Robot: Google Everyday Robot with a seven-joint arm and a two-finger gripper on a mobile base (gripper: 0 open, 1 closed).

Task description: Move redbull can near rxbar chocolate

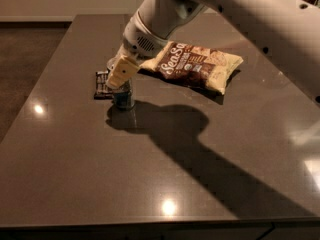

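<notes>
The redbull can [123, 98] stands upright on the dark table [165, 159], left of centre. Only its blue and silver lower body shows. My gripper [120, 73] is right over the can and covers its top. The rxbar chocolate [101, 84], a small flat black bar, lies on the table just left of the can and behind it, touching it or nearly so. My arm reaches in from the upper right.
A cream and brown SeaSalt snack bag [197, 66] lies on the table right of the can, under my arm. The table's left edge [47, 74] runs well to the left of the bar. My arm casts a broad shadow [190, 139] across the middle.
</notes>
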